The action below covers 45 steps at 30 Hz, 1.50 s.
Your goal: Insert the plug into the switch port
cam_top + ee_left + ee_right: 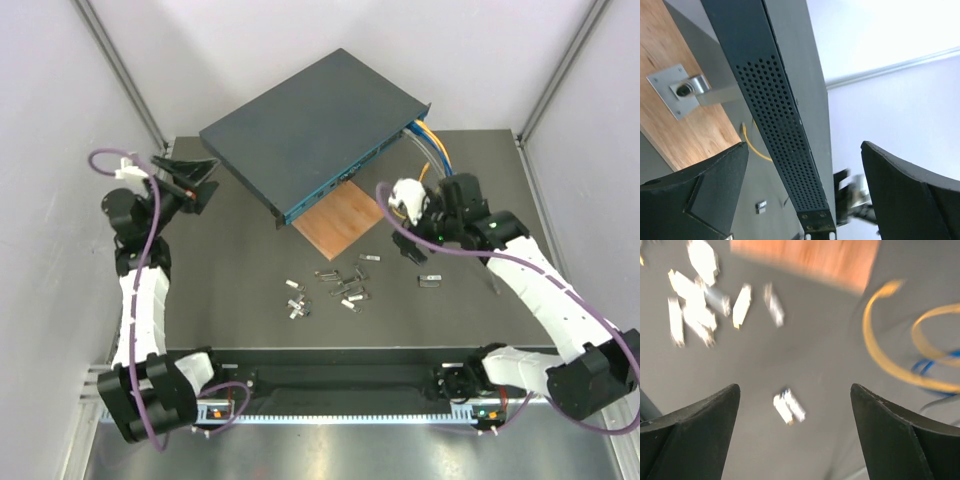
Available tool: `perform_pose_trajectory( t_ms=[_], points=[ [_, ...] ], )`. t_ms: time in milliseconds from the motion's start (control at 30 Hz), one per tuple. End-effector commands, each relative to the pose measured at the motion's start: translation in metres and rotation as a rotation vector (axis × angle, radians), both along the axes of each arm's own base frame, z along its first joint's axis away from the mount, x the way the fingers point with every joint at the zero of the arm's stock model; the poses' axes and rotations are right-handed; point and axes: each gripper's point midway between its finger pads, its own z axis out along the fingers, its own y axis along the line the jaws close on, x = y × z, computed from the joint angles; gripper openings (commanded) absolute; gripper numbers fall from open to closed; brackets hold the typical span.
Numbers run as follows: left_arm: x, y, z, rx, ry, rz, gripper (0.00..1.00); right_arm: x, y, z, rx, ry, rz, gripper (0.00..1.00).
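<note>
**No plug in hand: insertion looks undone**

The matte dark-grey tabletop (pixel 230 290) carries the switch (pixel 300 130), a large flat dark blue-grey metal box. It lies askew at the far edge, its narrow teal front face turned toward the middle and its side wall perforated. A thin brown square wooden board (pixel 343 220) shows under its near corner. The left end effector (pixel 190 180) stands spread wide at the switch's left side, empty. The right end effector (pixel 408 245) is also spread, holding nothing. Orange and blue cables (pixel 432 145) curl from the front face's right end. Small silvery metal plugs (pixel 335 290) lie scattered mid-tabletop, two (pixel 430 280) apart beside the right end effector. Picking one up and seating it appears wholly left to do.
</note>
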Motion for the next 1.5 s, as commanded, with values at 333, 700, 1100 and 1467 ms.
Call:
perform_pose_trajectory(
  t_ms=[333, 700, 1100, 1467],
  points=[
    [-0.037, 0.014, 0.027, 0.049, -0.137, 0.033, 0.92, 0.009, -0.018, -0.096, -0.199, 0.052, 0.053, 0.57],
    [-0.039, 0.011, 0.039, 0.064, -0.168, 0.002, 0.91, 0.055, 0.044, -0.126, -0.138, 0.035, 0.101, 0.55],
    [-0.035, 0.012, 0.039, 0.057, -0.161, 0.003, 0.91, 0.056, 0.091, -0.164, -0.196, 0.07, 0.205, 0.54],
    [-0.032, 0.014, 0.04, 0.06, -0.16, 0.007, 0.91, 0.042, 0.098, -0.183, -0.23, 0.154, 0.276, 0.33]
  ],
)
